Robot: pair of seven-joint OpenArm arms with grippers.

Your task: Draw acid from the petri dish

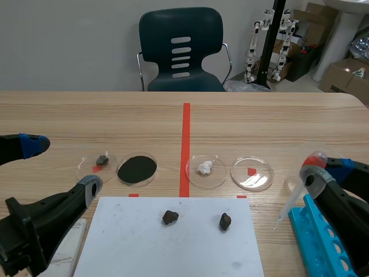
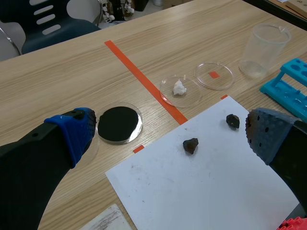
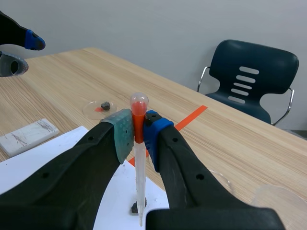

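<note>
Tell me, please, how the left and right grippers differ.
The left gripper is open and empty; the right gripper is shut on a pipette, bulb up. The left gripper hangs near the black-filled dish, the right gripper by the blue rack. Both have dotted pads.

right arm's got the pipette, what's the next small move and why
Probably swing the right gripper inward and lower the pipette tip into the clear petri dish. The pipette is clamped between the fingers, its tip hangs off to the side of that dish, and that dish alone looks to hold clear liquid, though I can't confirm it.
</note>
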